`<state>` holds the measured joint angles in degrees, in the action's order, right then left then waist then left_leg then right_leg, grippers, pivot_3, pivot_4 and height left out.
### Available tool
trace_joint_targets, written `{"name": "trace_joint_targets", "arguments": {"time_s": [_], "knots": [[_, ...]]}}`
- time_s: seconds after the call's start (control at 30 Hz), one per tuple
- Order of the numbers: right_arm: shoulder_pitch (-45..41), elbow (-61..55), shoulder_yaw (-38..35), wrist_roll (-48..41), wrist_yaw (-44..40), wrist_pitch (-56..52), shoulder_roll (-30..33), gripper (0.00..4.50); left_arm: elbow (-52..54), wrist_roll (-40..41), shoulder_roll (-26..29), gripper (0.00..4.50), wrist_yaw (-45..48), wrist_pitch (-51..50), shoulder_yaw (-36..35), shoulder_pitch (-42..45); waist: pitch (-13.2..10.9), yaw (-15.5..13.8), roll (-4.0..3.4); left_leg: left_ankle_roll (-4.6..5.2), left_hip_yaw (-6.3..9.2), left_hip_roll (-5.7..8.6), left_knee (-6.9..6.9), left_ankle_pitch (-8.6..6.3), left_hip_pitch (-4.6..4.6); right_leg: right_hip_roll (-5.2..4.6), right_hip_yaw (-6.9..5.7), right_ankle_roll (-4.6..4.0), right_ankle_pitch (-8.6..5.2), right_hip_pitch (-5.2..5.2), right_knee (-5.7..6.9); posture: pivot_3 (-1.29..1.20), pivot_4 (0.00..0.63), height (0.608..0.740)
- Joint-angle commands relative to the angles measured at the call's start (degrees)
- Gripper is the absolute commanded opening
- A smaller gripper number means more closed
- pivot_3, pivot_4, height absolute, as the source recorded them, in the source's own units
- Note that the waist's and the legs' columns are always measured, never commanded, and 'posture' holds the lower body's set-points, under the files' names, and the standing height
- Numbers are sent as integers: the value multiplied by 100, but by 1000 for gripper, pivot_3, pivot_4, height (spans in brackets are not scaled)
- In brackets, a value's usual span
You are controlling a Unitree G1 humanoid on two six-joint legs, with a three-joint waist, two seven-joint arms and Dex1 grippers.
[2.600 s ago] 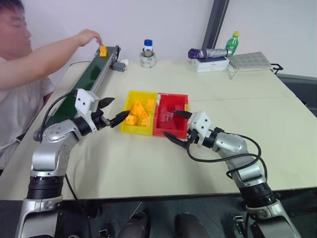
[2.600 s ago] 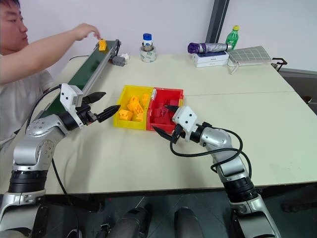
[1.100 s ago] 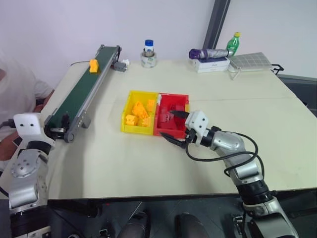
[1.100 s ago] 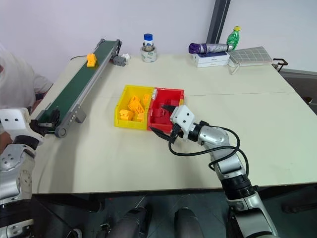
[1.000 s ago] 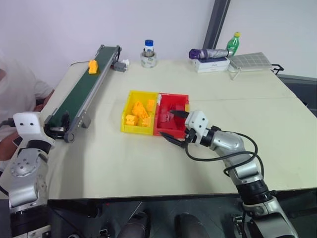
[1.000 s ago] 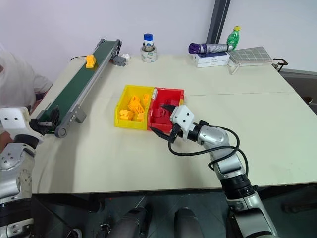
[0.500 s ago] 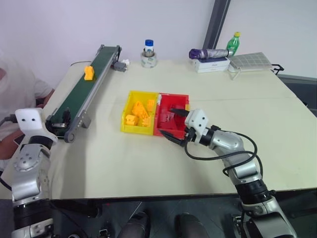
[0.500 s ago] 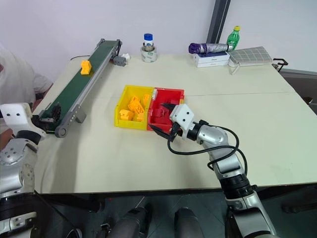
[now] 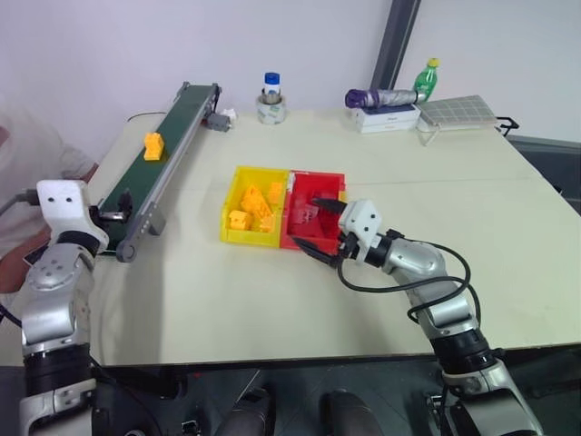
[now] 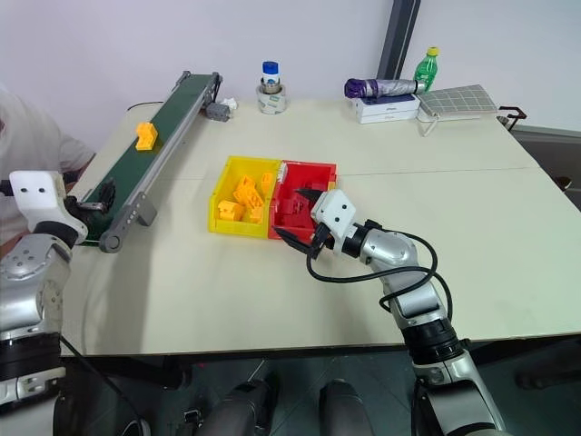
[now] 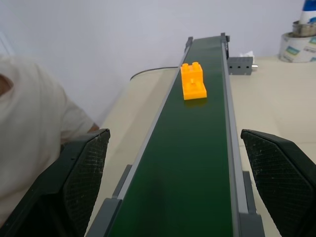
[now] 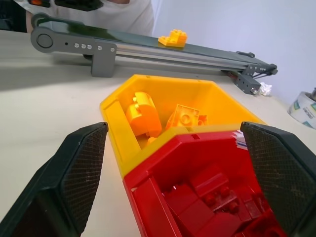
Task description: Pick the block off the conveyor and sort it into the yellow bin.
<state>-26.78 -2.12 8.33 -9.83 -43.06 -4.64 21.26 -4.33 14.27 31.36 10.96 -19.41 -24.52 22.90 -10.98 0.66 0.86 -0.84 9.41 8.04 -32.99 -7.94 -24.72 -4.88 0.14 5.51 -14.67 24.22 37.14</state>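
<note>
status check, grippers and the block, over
Left gripper open at conveyor end. Right gripper open over red bin. Block riding belt, unheld. Path clear.

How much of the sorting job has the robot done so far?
Earlier bricks already lie in the yellow bin. This block sits on the conveyor, not picked. The left gripper waits open at the belt's near end, in line with it. The right gripper is open over the red bin. Grabbing and dropping are left.

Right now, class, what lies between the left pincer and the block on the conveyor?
Only bare green belt of the conveyor lies between the open left pincer and the block, as the left wrist view shows.
</note>
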Motion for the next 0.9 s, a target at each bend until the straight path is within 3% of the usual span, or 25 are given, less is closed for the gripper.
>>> {"name": "trace_joint_targets", "arguments": {"time_s": [0.03,0.37,0.57,0.9], "knots": [[-107,-166,-80,-73,31,57,-43,4500,-216,3,212,4485,-7,-200,12,392,0,-2,0,0,0,0,0,0,0,0,0,6,3,0,0,0,150,740],[-89,-188,-68,-26,98,66,-53,4500,-2161,-197,858,4485,480,-705,506,1901,0,13,0,-1,1,0,0,1,0,3,-9,14,8,2,1,0,150,740],[-74,-222,-65,-17,133,46,-46,4500,-3623,-440,971,4485,865,-286,869,2699,1,3,2,-4,6,0,-3,3,0,6,-13,15,9,-1,3,0,150,740],[48,-350,-65,-17,189,4,-12,4500,-4338,-445,992,4485,1257,-13,970,3019,1,30,2,-4,5,0,0,4,0,5,-12,17,10,4,5,0,150,740]]}}
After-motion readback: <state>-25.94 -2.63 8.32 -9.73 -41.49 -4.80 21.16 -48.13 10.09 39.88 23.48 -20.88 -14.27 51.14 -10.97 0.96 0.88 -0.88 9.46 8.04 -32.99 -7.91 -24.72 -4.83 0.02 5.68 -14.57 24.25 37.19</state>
